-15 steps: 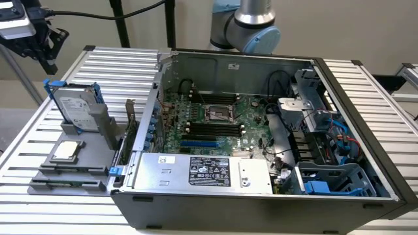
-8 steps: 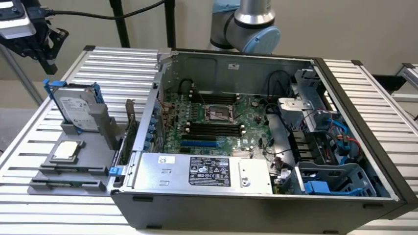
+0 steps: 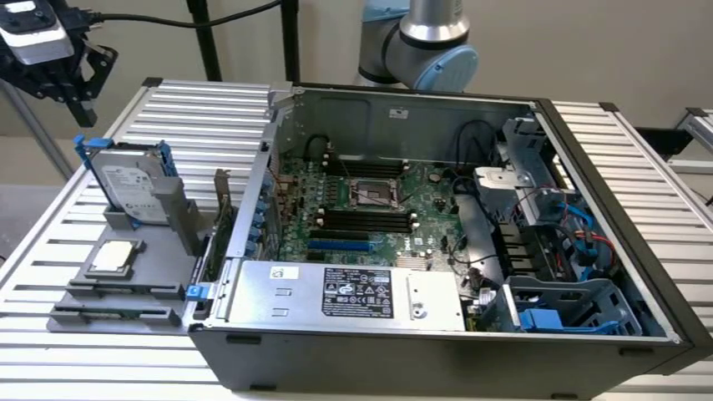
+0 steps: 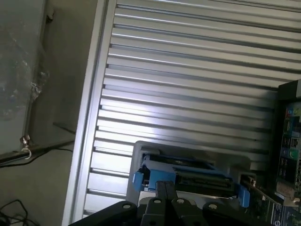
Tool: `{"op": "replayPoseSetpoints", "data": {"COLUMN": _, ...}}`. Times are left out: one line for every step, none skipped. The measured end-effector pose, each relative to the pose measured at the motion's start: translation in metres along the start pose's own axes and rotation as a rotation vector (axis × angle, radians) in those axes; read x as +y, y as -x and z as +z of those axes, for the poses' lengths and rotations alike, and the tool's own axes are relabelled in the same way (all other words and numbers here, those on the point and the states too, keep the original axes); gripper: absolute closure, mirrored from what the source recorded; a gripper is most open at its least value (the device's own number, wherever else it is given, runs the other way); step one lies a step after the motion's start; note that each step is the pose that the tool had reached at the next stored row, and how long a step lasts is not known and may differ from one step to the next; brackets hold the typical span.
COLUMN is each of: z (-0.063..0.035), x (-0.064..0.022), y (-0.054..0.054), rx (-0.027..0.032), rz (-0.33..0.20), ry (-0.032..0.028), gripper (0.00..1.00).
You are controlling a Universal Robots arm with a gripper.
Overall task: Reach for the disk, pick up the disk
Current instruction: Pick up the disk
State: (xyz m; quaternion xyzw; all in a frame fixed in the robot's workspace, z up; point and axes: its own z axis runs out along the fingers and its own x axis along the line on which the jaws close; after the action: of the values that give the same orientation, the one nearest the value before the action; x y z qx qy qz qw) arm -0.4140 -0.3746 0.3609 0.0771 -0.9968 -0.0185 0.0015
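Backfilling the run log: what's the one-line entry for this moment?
phase: reach | gripper: above disk, not touching | jaws: shut | disk: standing on edge in grey rack

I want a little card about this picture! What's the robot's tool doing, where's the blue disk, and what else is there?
tool: in the air above the disk, shut, holding nothing
disk: standing on edge in the grey holder, blue frame around it
chip: small silver square, flat on the holder
computer case: open, toward the exterior view's right
table: ribbed metal slats
picked up: not yet

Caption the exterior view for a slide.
Gripper hovers above the blue-framed disk, standing in a grey holder beside the open computer case.
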Motion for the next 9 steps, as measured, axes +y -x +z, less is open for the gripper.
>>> {"op": "replayPoseSetpoints", "data": {"z": 0.0, "x": 0.0, "y": 0.0001, "rx": 0.0003, "rz": -0.012, "ry": 0.0007, "gripper": 0.89}}
{"op": "replayPoseSetpoints", "data": {"z": 0.0, "x": 0.0, "y": 0.0002, "rx": 0.0006, "rz": -0.024, "ry": 0.0014, "gripper": 0.89}}
{"op": "replayPoseSetpoints", "data": {"z": 0.0, "x": 0.0, "y": 0.0003, "rx": 0.0008, "rz": -0.036, "ry": 0.0022, "gripper": 0.89}}
{"op": "replayPoseSetpoints", "data": {"z": 0.0, "x": -0.0001, "y": 0.0004, "rx": 0.001, "rz": -0.048, "ry": 0.0029, "gripper": 0.89}}
{"op": "replayPoseSetpoints", "data": {"z": 0.0, "x": -0.0001, "y": 0.0005, "rx": 0.0012, "rz": -0.06, "ry": 0.0038, "gripper": 0.89}}
{"op": "replayPoseSetpoints", "data": {"z": 0.0, "x": -0.0001, "y": 0.0006, "rx": 0.0014, "rz": -0.071, "ry": 0.0046, "gripper": 0.89}}
{"op": "replayPoseSetpoints", "data": {"z": 0.0, "x": -0.0001, "y": 0.0007, "rx": 0.0015, "rz": -0.084, "ry": 0.0054, "gripper": 0.89}}
{"op": "replayPoseSetpoints", "data": {"z": 0.0, "x": -0.0001, "y": 0.0008, "rx": 0.0016, "rz": -0.095, "ry": 0.0061, "gripper": 0.89}}
{"op": "replayPoseSetpoints", "data": {"z": 0.0, "x": -0.0002, "y": 0.0009, "rx": 0.0019, "rz": -0.108, "ry": 0.0066, "gripper": 0.89}}
